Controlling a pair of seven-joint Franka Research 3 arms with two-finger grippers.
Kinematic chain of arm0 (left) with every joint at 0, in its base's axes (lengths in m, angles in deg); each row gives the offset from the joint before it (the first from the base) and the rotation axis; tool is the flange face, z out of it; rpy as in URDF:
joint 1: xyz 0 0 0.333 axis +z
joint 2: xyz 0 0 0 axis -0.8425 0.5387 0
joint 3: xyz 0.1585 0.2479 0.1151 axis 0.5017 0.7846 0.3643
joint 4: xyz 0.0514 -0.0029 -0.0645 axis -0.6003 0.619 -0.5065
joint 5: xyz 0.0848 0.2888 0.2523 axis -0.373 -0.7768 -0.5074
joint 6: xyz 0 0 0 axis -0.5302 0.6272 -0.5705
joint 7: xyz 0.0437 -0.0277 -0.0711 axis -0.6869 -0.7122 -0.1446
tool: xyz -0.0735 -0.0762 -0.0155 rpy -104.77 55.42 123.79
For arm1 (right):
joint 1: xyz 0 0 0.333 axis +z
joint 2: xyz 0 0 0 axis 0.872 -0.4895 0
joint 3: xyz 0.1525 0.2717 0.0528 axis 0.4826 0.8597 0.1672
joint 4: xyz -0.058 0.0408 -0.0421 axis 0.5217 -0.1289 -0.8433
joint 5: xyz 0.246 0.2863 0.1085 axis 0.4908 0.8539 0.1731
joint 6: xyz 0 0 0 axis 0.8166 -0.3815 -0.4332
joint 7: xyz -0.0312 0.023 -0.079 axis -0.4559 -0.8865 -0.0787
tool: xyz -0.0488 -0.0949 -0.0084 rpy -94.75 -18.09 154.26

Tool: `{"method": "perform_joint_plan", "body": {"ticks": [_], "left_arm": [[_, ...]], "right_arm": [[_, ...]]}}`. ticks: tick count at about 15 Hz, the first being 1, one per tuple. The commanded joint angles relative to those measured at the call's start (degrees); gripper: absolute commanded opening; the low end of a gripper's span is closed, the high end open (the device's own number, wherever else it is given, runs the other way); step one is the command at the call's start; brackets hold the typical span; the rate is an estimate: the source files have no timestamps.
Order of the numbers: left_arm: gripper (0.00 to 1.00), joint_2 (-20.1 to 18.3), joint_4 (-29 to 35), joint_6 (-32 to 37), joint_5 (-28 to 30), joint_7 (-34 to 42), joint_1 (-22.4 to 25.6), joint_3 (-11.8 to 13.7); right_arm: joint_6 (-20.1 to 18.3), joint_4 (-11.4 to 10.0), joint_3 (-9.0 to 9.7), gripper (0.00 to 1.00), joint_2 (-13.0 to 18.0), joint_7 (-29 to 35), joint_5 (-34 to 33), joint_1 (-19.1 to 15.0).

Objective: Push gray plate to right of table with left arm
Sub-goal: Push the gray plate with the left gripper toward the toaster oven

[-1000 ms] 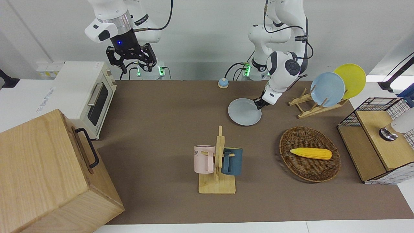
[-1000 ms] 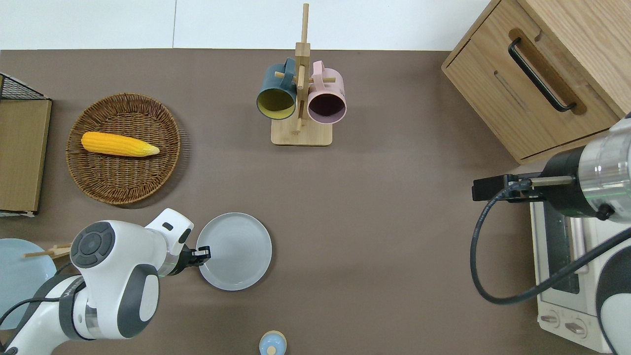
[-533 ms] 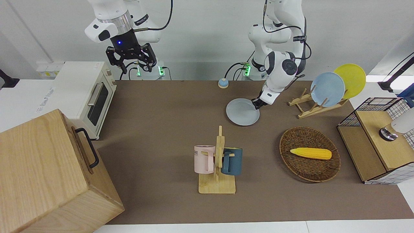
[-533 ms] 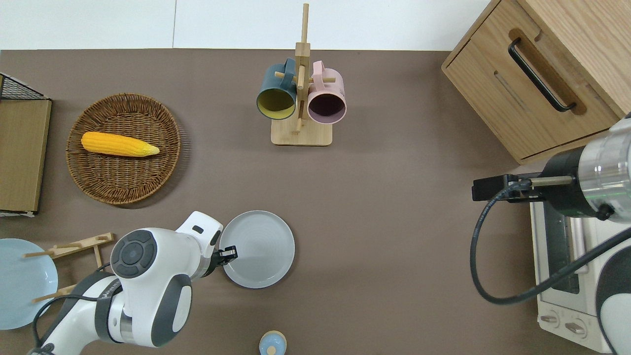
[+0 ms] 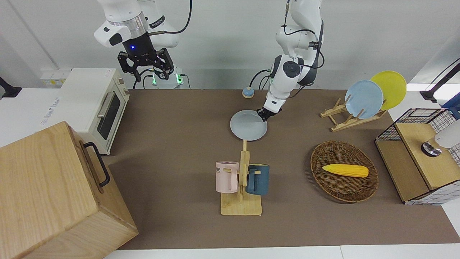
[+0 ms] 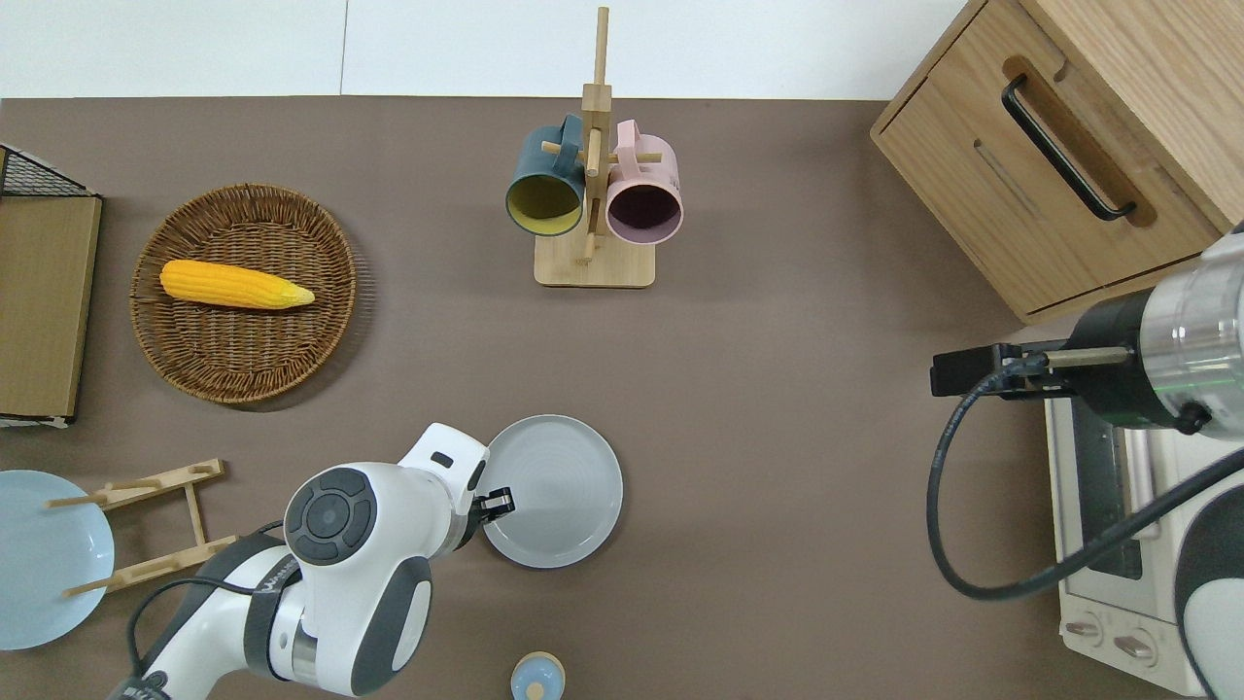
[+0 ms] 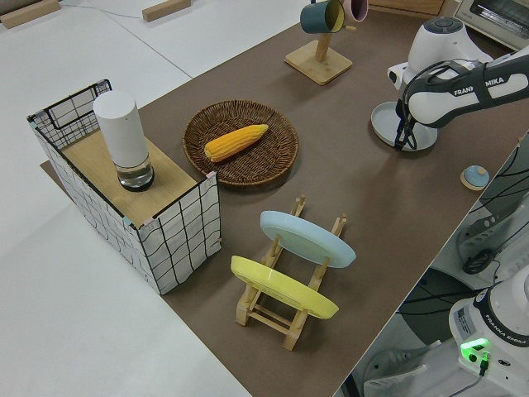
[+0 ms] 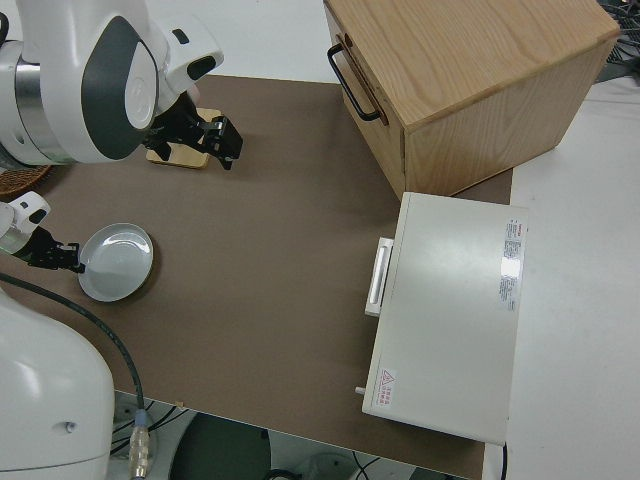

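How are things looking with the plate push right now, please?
Left claw low at gray plate rim, at its left-arm side. Right arm parked, claw open. Plate flat on table, about mid-table. Path toward oven unobstructed.

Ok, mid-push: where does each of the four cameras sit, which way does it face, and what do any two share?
Front: across the table, facing the robots; both arms show, left gripper at the round gray plate.
Overhead: straight down over the matte brown table; left arm at the plate, right arm parked.
Left side: raised at the left arm's end, looking along the table; left arm shows.
Right side: above the right arm, over the white toaster oven.
Shared: all four show the plate.
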Motion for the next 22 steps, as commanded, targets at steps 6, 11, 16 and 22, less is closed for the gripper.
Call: {"method": "perform_joint_plan", "body": {"ticks": [6, 11, 16, 22], "left_arm": [[0.0, 4.77, -2.2, -7.05, 0.78, -10.67, -1.21, -7.73], [0.0, 6.18, -3.43, -10.65, 0.43, -16.66, -1.21, -11.87], [0.0, 9.78, -6.94, -12.5, -0.62, -21.84, -4.1, -12.93], [0.0, 12.23, -10.19, -12.68, -3.96, -28.26, -7.44, -13.02]], "right_arm": [[-0.31, 0.81, 0.23, 0.996, -0.36, 0.12, 0.92, -0.37], [-0.31, 0.81, 0.23, 0.996, -0.36, 0.12, 0.92, -0.37], [-0.31, 0.81, 0.23, 0.996, -0.36, 0.12, 0.92, -0.37], [-0.31, 0.81, 0.23, 0.996, -0.36, 0.12, 0.92, -0.37]]}}
